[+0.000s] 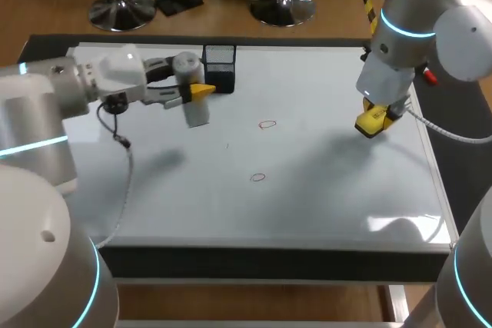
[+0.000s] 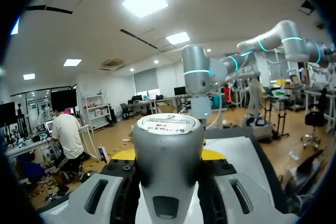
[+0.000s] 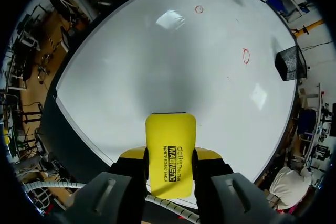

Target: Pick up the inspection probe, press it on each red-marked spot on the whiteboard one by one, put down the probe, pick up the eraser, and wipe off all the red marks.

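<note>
1. Left gripper (image 1: 196,91): fingers pinch the probe (image 1: 197,110) from both sides. It stands upright across them, lower end toward the whiteboard (image 1: 330,197), beside the mesh holder (image 1: 219,67).
2. Right gripper (image 3: 169,157): fingers clamp the eraser (image 3: 170,132), its long axis running out along them over the board.
3. Far red mark (image 1: 267,124) and near red mark (image 1: 257,177) lie between the arms, unwiped. The probe is the closer tool.
</note>
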`<state>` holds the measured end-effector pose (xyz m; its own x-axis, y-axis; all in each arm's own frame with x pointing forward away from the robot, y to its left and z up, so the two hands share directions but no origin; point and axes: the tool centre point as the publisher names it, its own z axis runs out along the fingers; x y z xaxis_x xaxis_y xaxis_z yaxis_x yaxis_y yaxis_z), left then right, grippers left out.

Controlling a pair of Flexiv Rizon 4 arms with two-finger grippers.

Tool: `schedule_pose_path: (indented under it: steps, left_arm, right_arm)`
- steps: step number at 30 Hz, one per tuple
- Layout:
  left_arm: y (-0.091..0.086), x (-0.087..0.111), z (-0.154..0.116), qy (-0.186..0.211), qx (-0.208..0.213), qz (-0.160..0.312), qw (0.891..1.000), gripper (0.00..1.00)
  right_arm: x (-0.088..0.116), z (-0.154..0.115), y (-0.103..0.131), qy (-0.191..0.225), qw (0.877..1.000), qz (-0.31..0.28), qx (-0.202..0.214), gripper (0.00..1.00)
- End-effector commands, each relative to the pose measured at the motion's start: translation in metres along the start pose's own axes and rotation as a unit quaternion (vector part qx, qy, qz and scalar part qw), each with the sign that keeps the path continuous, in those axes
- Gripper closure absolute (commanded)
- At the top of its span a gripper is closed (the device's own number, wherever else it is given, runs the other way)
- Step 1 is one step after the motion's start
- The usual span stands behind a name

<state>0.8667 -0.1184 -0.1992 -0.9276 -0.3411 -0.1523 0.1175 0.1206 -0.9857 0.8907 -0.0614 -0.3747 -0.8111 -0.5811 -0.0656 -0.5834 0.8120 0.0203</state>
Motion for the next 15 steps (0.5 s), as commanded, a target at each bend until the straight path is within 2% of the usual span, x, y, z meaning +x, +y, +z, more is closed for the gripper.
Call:
schedule_pose_path:
  steps: [1,15]
  left_arm:
    - [0.006,-0.004,0.054,0.061,-0.001,-0.004,0.998,1.0]
    - [0.02,0.013,0.117,0.131,0.011,-0.026,0.991,1.0]
  right_arm:
    - [0.0,-0.001,0.0,0.001,1.0,-0.001,0.001,1.0]
    - [0.0,-0.001,0.0,0.001,1.0,-0.001,0.001,1.0]
